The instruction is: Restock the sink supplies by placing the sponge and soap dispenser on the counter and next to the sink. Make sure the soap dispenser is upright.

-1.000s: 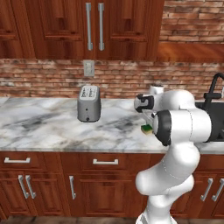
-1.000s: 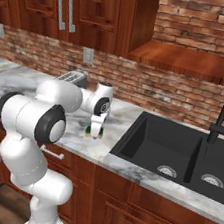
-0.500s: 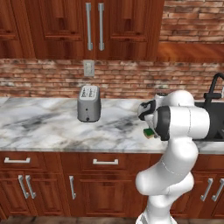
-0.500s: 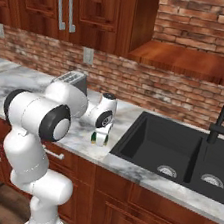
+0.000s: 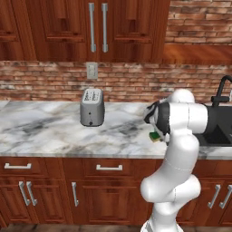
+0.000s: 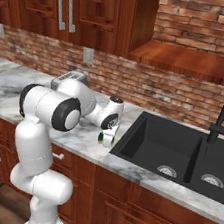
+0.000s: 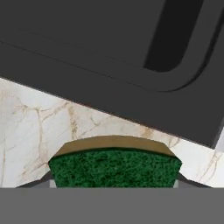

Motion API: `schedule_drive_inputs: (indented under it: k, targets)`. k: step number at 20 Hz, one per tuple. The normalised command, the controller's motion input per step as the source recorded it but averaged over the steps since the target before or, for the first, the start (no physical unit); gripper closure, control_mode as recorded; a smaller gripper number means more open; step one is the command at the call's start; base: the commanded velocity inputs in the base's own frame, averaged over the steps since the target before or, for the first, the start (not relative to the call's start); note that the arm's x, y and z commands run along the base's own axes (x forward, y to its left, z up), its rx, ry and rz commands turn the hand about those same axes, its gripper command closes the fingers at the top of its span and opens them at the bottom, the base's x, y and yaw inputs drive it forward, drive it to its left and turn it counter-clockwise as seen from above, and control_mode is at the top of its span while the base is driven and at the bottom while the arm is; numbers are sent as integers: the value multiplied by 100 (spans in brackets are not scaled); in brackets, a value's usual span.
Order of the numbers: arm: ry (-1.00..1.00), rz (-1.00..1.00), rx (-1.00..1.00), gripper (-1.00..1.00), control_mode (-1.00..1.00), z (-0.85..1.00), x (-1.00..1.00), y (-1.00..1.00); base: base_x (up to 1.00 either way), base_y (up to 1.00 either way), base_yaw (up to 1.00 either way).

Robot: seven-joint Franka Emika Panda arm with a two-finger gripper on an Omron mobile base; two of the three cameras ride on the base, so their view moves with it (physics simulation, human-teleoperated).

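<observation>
My gripper (image 6: 106,137) is shut on the sponge (image 6: 102,139), green layer facing the hand camera and yellow behind it. The sponge (image 7: 114,168) sits between the two fingertips and hangs low over the marble counter (image 7: 39,127), just left of the black sink (image 6: 179,149). From the left base view the sponge (image 5: 155,136) peeks out beside the forearm, near the counter's front edge. The sink's rim (image 7: 109,57) runs right behind the sponge in the hand view. The soap dispenser is out of view.
A silver toaster (image 5: 92,107) stands on the counter (image 5: 45,131) to the left, well away from the hand. The black faucet (image 6: 218,124) rises behind the sink. Wood cabinets hang above, with a brick wall behind.
The arm has swung right toward the sink and dropped, bringing the sponge down close to the counter beside the basin. The toaster has not moved.
</observation>
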Motion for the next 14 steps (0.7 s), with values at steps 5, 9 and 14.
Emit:
schedule_drive_inputs:
  k: [5, 9, 14]
  targets:
    - [-2, 0, 4, -100, -100, -3, 7, -19, 0, 0, 0]
    - [-5, 0, 1, -100, -100, 13, -16, 3, 0, 0, 0]
    - [-6, 0, 0, -100, -100, 65, -21, 34, 0, 0, 0]
